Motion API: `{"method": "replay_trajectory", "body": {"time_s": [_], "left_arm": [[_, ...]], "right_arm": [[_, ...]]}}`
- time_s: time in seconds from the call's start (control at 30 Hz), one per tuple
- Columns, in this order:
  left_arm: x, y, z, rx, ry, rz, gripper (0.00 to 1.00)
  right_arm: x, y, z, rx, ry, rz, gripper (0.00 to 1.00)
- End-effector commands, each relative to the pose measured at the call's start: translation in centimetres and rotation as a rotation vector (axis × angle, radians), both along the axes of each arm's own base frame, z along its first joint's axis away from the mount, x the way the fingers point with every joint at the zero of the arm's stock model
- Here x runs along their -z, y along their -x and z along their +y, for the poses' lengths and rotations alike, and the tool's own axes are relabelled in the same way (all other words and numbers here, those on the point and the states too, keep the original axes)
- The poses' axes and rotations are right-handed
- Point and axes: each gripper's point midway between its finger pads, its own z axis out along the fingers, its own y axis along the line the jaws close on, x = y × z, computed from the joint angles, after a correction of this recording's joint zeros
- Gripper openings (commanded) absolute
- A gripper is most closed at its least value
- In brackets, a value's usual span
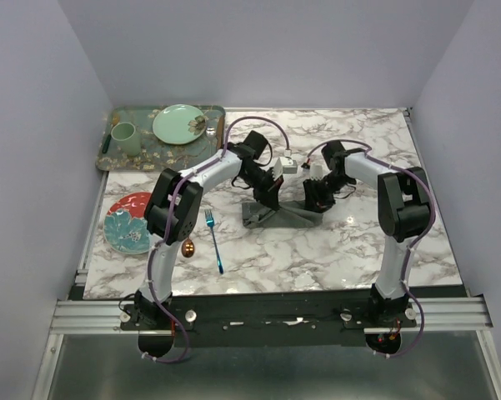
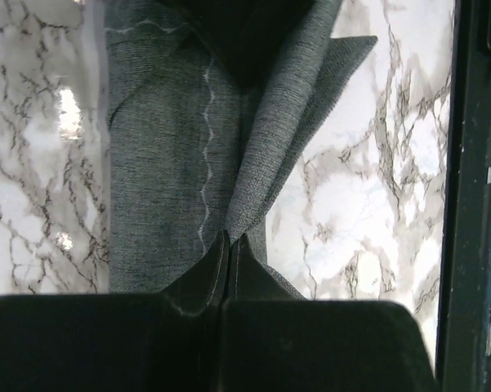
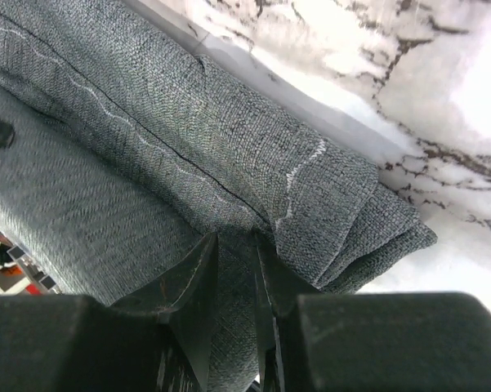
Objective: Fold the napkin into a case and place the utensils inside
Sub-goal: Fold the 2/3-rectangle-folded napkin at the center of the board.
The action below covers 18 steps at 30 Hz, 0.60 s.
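Observation:
The dark grey napkin [image 1: 282, 217] lies folded into a thick narrow bundle at the table's middle, raised between both arms. My left gripper [image 1: 269, 193] is shut on a thin fold of the napkin [image 2: 159, 163], which converges at its tips [image 2: 229, 238]. My right gripper [image 1: 318, 200] is shut on a thick fold of the napkin [image 3: 188, 122], and cloth fills the gap between its fingers [image 3: 235, 238]. The blue fork [image 1: 214, 240] lies on the marble to the left of the napkin. The copper spoon [image 1: 187, 247] lies beside it, partly hidden under the left arm.
A red and teal plate [image 1: 125, 222] sits at the left edge. At the back left a patterned green tray [image 1: 108, 158] holds a green cup [image 1: 123, 137] and a pale green plate [image 1: 179, 123]. Grey walls enclose the table on three sides.

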Motion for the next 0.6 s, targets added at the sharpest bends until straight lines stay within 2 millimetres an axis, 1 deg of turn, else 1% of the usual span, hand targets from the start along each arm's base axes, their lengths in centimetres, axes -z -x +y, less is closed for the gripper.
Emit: {"method": "replay_trajectory", "body": {"time_s": [0.0, 0.03, 0.07, 0.1, 0.17, 0.2, 0.23, 0.3, 0.37, 0.43, 0.57], "left_arm": [[0.4, -0.6, 0.0, -0.042, 0.029, 0.171, 0.0], [0.8, -0.8, 0.4, -0.047, 0.021, 0.19, 0.0], [1.2, -1.0, 0.6, -0.053, 0.013, 0.204, 0.0], [2.0, -1.3, 0.7, -0.062, 0.003, 0.225, 0.0], [2.5, -1.5, 1.0, -0.085, -0.002, 0.27, 0.0], [3.2, -1.6, 1.0, -0.09, -0.01, 0.285, 0.0], [3.4, -1.5, 1.0, -0.094, -0.015, 0.3, 0.0], [3.8, -1.4, 1.1, -0.09, -0.02, 0.309, 0.0], [4.0, -1.2, 1.2, -0.092, -0.025, 0.321, 0.0], [4.2, -0.7, 1.4, -0.089, -0.03, 0.335, 0.0], [4.0, 0.7, 1.7, -0.076, -0.031, 0.357, 0.0]], "right_arm": [[1.2, -1.4, -0.7, -0.031, 0.061, -0.035, 0.31], [0.9, -1.4, -0.6, -0.03, 0.058, -0.032, 0.31], [0.1, -2.0, -0.3, -0.03, 0.04, -0.05, 0.32], [-0.4, -2.2, -0.2, -0.031, 0.033, -0.06, 0.32], [-2.3, -2.7, 0.3, -0.034, 0.007, -0.093, 0.33], [-2.9, -3.0, 0.3, -0.034, 0.0, -0.108, 0.33], [-3.6, -3.0, 0.4, -0.031, -0.008, -0.115, 0.33], [-5.6, -3.5, 0.8, -0.032, -0.03, -0.165, 0.34], [-6.8, -4.1, 0.7, -0.024, -0.03, -0.204, 0.35], [-7.5, -4.9, 0.7, -0.01, -0.023, -0.239, 0.36], [-8.0, -6.5, 0.5, 0.025, -0.007, -0.294, 0.36]]}}
